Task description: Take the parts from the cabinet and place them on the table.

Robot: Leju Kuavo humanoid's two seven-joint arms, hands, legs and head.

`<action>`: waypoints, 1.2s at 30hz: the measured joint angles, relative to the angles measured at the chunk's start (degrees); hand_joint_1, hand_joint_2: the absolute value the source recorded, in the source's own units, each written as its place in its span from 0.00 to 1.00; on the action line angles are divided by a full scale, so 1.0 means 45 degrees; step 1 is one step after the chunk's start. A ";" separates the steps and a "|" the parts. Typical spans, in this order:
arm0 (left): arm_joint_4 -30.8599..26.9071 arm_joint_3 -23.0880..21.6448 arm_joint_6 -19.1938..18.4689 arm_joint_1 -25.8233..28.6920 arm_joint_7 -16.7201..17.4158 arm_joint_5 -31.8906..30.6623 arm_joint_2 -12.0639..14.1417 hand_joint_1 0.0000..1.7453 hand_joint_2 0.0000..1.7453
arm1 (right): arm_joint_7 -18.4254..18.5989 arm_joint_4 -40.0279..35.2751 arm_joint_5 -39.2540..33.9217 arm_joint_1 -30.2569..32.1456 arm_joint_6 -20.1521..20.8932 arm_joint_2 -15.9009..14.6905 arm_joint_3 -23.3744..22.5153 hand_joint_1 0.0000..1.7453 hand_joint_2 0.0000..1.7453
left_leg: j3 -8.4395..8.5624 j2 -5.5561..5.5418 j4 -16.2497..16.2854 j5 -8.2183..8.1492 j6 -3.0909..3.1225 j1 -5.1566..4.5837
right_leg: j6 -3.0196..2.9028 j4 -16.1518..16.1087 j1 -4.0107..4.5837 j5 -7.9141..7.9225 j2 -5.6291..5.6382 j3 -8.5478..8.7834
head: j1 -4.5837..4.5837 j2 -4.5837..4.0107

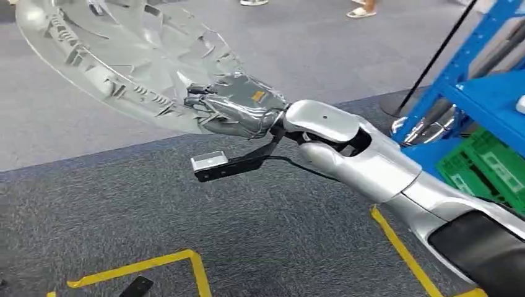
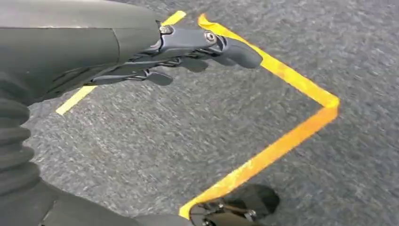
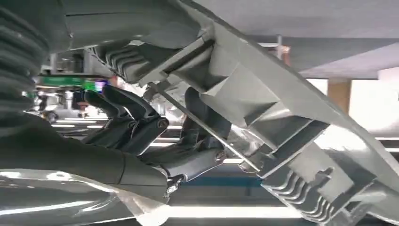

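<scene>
1. The right hand (image 1: pixel 238 111) grips the edge of a large grey plastic part (image 1: pixel 117 59), a curved, ribbed panel held up in the air above the grey carpet (image 1: pixel 260 235).
2. In the right wrist view the dark fingers (image 3: pixel 136 125) curl around a thin ridge on the ribbed underside of the part (image 3: pixel 282 122), so this hand is holding it.
3. The part stretches away from the right hand toward the far left, well clear of the blue cabinet (image 1: pixel 489 93), which stands to the right of the silver forearm.
4. A green crate (image 1: pixel 486 164) sits low inside the blue cabinet, just beside the forearm.
5. Yellow tape (image 1: pixel 155 266) marks lines on the carpet below the held part.
6. The left hand (image 2: pixel 188 52) hangs over the carpet and the yellow tape corner (image 2: pixel 282 122), holding nothing; its dark fingers lie fairly straight and loosely apart.
7. Beyond the part, at the far edge of the carpet area, people's feet (image 1: pixel 362 9) stand on the floor.
</scene>
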 joint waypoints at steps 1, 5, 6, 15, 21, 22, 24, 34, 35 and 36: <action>0.0000 0.0000 0.0000 -0.0048 0.0000 -0.0005 0.0010 0.00 1.00 | 0.0000 0.0005 -0.0005 -0.0014 0.0000 -0.0015 -0.0005 1.00 1.00 | 0.0000 -0.0118 0.0002 -0.0017 0.0081 0.0011 | -0.0003 0.0860 -0.0004 -0.0369 0.0272 -0.0450 | 0.0049 0.0000; 0.0000 -0.0005 -0.0010 -0.0042 0.0000 -0.0010 0.0010 0.00 1.00 | -0.0039 0.0049 0.0005 0.0129 0.0000 -0.0121 0.0043 1.00 1.00 | 0.0037 -0.0871 0.0021 -0.0050 0.0118 -0.0002 | 0.0031 0.2946 -0.0002 -0.0594 0.0483 -0.1968 | 0.0058 0.0000; 0.0000 -0.0005 -0.0015 -0.0023 0.0000 -0.0015 0.0010 0.00 1.00 | -0.0034 0.0049 0.0005 0.0139 0.0000 -0.0141 0.0043 1.00 1.00 | 0.0052 -0.1052 0.0036 -0.0060 0.0107 0.0003 | 0.0009 0.2311 -0.0003 -0.0064 0.0502 -0.1767 | 0.0068 0.0000; 0.0000 -0.0019 0.0024 0.0179 -0.0005 -0.0015 0.0010 0.00 1.00 | -0.0019 0.0029 0.0009 0.0150 -0.0063 -0.0301 0.0029 1.00 1.00 | -0.0279 -0.1182 0.0464 -0.0337 -0.0427 0.0026 | -0.0327 -0.0637 -0.0135 0.1063 0.0831 -0.0269 | -0.0054 -0.0005; 0.0000 -0.0024 0.0029 0.0153 0.0010 -0.0063 0.0015 0.00 1.00 | -0.0019 0.0029 0.0000 0.0200 -0.0063 -0.0360 0.0019 1.00 1.00 | -0.1617 -0.0332 0.3523 -0.1248 -0.0612 0.0150 | -0.0449 -0.0643 -0.0073 0.0850 -0.0114 -0.0028 | -0.0107 0.0000; 0.0000 -0.0029 0.0029 0.0165 0.0039 -0.0121 0.0015 0.00 1.00 | -0.0024 0.0029 -0.0019 0.0198 -0.0063 -0.0398 0.0005 1.00 1.00 | -0.1185 -0.0276 0.2602 -0.0681 -0.0584 0.0148 | -0.0435 -0.0643 -0.0073 0.0808 -0.0268 0.0025 | -0.0121 0.0000; 0.0004 -0.0053 0.0029 0.0169 0.0130 -0.0189 0.0015 0.00 1.00 | -0.0034 0.0015 -0.0049 0.0195 -0.0063 -0.0480 -0.0097 1.00 1.00 | -0.0168 0.0405 0.0456 0.0184 -0.0444 0.0062 | -0.0358 -0.0653 -0.0052 0.0702 -0.0540 0.0164 | -0.0117 0.0000; 0.0000 -0.0146 0.0083 0.0176 0.0151 -0.0204 -0.0005 0.00 1.00 | -0.0015 -0.0170 -0.0083 0.0416 -0.0204 -0.1015 -0.0229 1.00 1.00 | 0.0130 -0.0558 -0.0060 -0.0047 0.0155 -0.0004 | 0.0104 0.2895 -0.0051 -0.0896 0.0457 -0.1731 | -0.0015 0.0000; 0.0005 -0.0146 0.0078 0.0198 0.0151 -0.0204 -0.0005 0.00 1.00 | -0.0019 -0.0170 -0.0073 0.0484 -0.0204 -0.1059 -0.0224 1.00 1.00 | 0.0148 -0.0754 -0.0058 -0.0048 0.0155 -0.0007 | 0.0098 0.3157 -0.0049 -0.0791 0.0472 -0.2002 | -0.0010 -0.0004; 0.0005 -0.0146 0.0078 0.0225 0.0155 -0.0204 -0.0005 0.00 1.00 | -0.0019 -0.0170 -0.0063 0.0546 -0.0204 -0.1093 -0.0229 1.00 1.00 | 0.0166 -0.0942 -0.0050 -0.0051 0.0152 -0.0006 | 0.0084 0.2876 -0.0049 -0.0418 0.0483 -0.1996 | -0.0015 0.0000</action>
